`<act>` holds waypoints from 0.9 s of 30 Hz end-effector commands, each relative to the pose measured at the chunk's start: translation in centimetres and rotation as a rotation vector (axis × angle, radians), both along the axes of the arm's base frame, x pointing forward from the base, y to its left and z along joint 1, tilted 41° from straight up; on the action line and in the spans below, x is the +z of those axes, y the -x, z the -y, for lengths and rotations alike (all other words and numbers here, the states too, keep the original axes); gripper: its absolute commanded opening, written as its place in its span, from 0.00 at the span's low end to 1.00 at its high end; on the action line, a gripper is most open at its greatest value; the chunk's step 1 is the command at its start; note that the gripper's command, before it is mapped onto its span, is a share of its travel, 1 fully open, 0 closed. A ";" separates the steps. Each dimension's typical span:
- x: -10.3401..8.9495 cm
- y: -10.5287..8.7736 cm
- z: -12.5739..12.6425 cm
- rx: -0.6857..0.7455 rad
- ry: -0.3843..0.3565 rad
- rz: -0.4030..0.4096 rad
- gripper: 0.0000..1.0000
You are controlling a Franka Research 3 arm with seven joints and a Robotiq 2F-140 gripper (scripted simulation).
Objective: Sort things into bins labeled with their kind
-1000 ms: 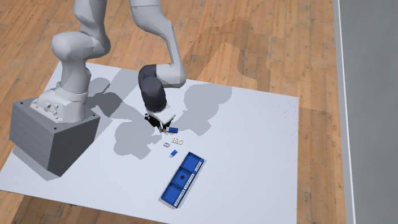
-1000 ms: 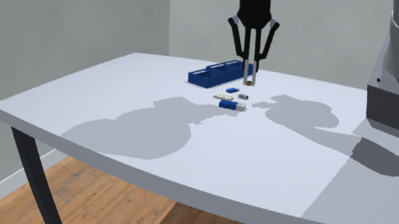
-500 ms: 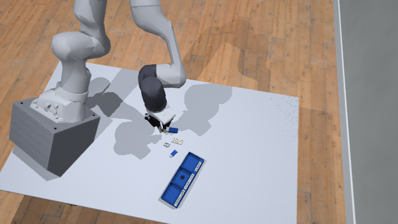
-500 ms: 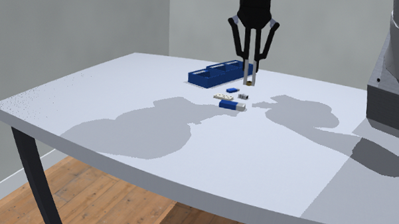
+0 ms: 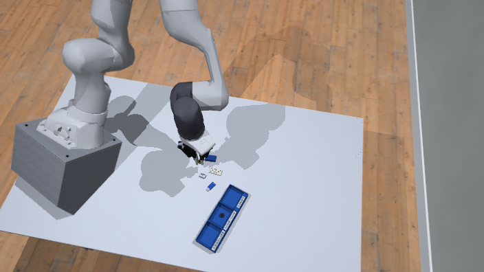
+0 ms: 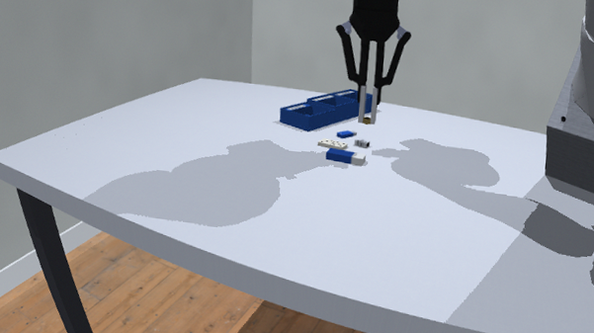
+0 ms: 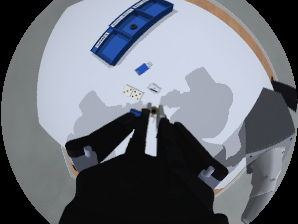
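My gripper (image 5: 199, 163) (image 6: 367, 121) (image 7: 154, 110) is shut on a small brass-coloured thing, held above the table. A blue bin block (image 6: 294, 121) has three compartments, labelled GAMES (image 5: 241, 202), a middle one that seems to read NUTS+BOLTS, and BATTERIES (image 5: 218, 240). A dark round piece (image 5: 221, 215) (image 7: 133, 27) lies in the middle compartment. A cream domino (image 5: 216, 171) (image 6: 333, 144) (image 7: 133, 93), a small grey-white piece (image 5: 202, 175) (image 6: 362, 143) (image 7: 154, 88), a blue USB-like stick (image 5: 211, 185) (image 6: 346, 134) (image 7: 143, 69) and a blue-and-white eraser-like block (image 5: 211, 158) (image 6: 340, 156) lie on the table.
The loose things lie close together between the gripper and the bin block. In the wrist view, the fingers partly hide the eraser-like block. The arm's grey base block (image 5: 38, 168) stands at the table's left in the top view.
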State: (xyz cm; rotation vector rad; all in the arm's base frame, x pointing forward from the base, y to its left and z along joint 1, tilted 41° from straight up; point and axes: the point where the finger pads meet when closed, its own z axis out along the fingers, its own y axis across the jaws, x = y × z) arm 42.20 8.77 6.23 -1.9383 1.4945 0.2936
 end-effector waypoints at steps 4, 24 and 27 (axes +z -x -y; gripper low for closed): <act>-1.3 -2.4 2.5 0.003 0.001 -0.001 0.07; -4.9 -9.3 9.2 0.003 0.001 -0.001 0.07; -5.3 -10.1 9.9 -0.073 -0.021 -0.063 0.07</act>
